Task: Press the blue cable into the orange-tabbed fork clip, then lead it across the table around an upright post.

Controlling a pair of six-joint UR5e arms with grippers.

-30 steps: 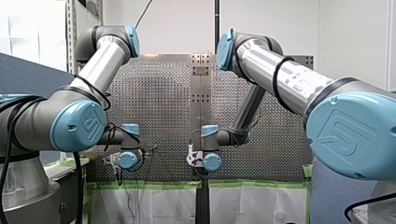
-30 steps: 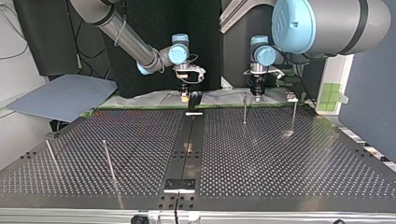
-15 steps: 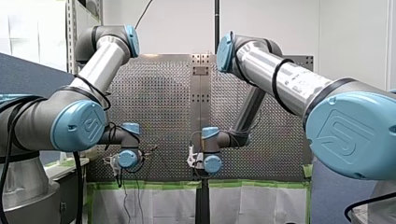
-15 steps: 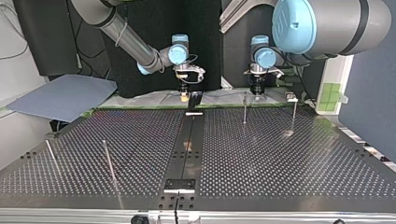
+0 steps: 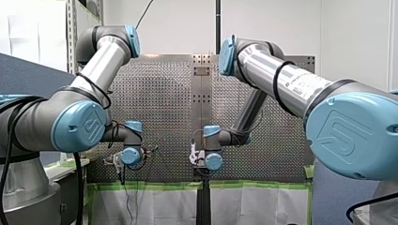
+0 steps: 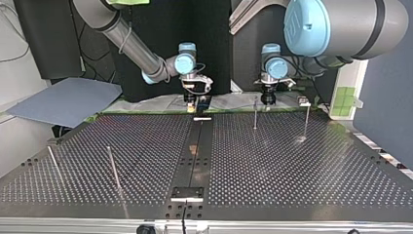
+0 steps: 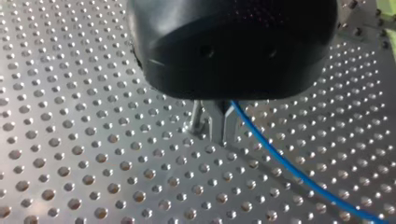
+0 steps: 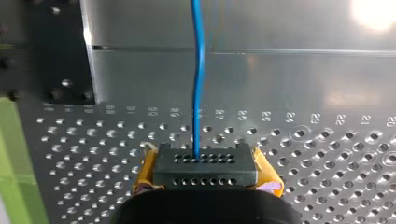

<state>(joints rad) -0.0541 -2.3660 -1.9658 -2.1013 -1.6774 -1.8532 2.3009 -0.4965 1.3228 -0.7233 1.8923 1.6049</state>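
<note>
1. Yellow-padded right end effector [image 8: 205, 163] clamps a black block with holes, the thin blue cable [image 8: 198, 70] running out of it, at the 12 o'clock edge of the perforated metal worktop [image 6: 292, 165], top view
2. Black left end effector [image 7: 214, 128]: grip state cannot be told; cable runs just beside it

Perforated tabletop [image 6: 292, 165]: dark, with holes in even rows. A smooth centre strip [image 6: 197, 146] runs from the near edge to the far edge, and a black plate [image 6: 187, 192] sits at its near end.

Four thin upright posts:
- outer left post [image 6: 53, 163] and inner left post [image 6: 113, 168], both near the camera
- inner right post [image 6: 255, 114] and outer right post [image 6: 306, 121], both toward the far edge

My right arm enters at the view's top left. Its pincer [image 6: 193, 101] is low at the strip's far end.

My left arm enters at the top right. Its pincer [image 6: 266, 99] is at the far edge, just beyond the inner right post.

A grey-blue sheet [image 6: 65, 100] lies off the tabletop at far left. Green tape squares [image 6: 347, 97] are at far right.
</note>
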